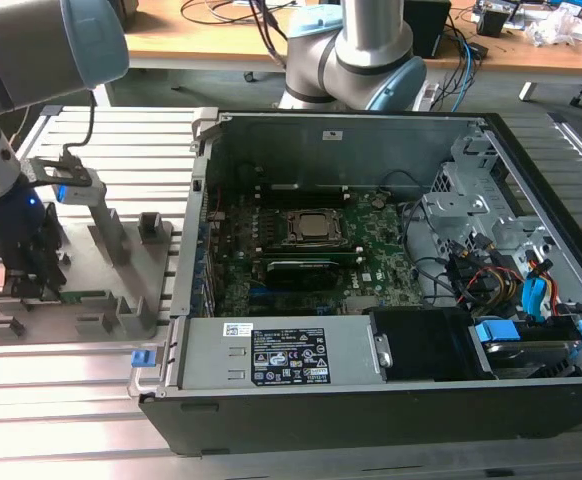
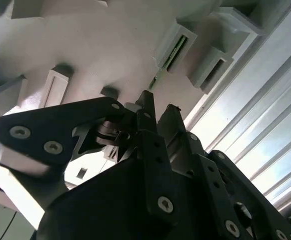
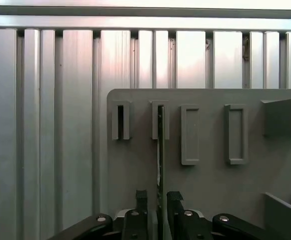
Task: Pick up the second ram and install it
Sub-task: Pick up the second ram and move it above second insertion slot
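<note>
The arm (image 1: pixel 11 60) reaches down at the exterior view's left, its pincer (image 1: pixel 26 275) lowered onto the grey fixture plate (image 1: pixel 81 265). The plate lies on the ribbed aluminium counter (image 1: pixel 71 390), at the 9 o'clock side of the open computer case (image 1: pixel 351 135) in that view. The second ram (image 1: pixel 83 296) stands on edge in the plate, its free end pointing toward 3 o'clock from the pincer. In the first wrist view the ram (image 3: pixel 160 145) shows as a thin edge-on line running from a raised slot block on the plate (image 3: pixel 210 185) straight into the middle of the pincer (image 3: pixel 158 195), with another slot block (image 3: pixel 120 121) just beside it. The second wrist view has the pincer (image 2: pixel 158 107) astride the same green edge (image 2: pixel 174 52). Whether the pincer is clenched on the ram or loose around it cannot be told. Inside the case lies the green motherboard (image 1: pixel 381 262), its CPU socket (image 1: pixel 316 228) near the middle, well apart from the ram.
</note>
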`<action>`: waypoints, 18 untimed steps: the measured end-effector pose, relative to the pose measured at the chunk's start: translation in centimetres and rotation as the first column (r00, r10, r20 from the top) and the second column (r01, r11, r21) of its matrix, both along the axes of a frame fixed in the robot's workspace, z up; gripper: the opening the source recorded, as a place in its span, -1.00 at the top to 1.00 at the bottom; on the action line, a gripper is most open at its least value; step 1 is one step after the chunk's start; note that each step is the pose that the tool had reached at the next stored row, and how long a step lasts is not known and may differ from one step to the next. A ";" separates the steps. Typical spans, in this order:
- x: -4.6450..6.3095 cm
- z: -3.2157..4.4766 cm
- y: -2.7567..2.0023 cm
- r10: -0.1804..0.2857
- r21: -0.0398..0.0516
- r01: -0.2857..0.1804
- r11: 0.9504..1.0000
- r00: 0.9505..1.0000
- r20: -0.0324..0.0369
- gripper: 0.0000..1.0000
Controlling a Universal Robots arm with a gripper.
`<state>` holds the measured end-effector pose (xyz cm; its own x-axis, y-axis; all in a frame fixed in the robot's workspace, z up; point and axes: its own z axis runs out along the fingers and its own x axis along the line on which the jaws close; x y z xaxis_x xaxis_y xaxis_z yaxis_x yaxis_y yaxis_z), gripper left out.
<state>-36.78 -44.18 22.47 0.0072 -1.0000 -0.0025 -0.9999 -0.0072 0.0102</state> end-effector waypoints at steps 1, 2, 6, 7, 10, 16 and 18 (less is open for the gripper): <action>0.0 -0.26 0.00 0.000 0.000 0.000 1.000 1.000 0.000 0.40; 0.0 -0.90 0.12 0.000 -0.001 0.000 1.000 1.000 0.000 0.40; -0.3 -2.16 0.74 0.001 -0.005 -0.001 1.000 1.000 0.000 0.40; -0.3 -2.30 0.74 0.001 -0.005 -0.001 1.000 1.000 0.000 0.40; -0.3 -2.50 0.74 0.001 -0.005 -0.001 1.000 1.000 0.000 0.40; -0.3 -2.52 0.74 0.001 -0.004 -0.001 1.000 1.000 0.000 0.73; -0.3 -2.52 0.74 0.001 -0.005 -0.001 1.000 1.000 0.000 0.73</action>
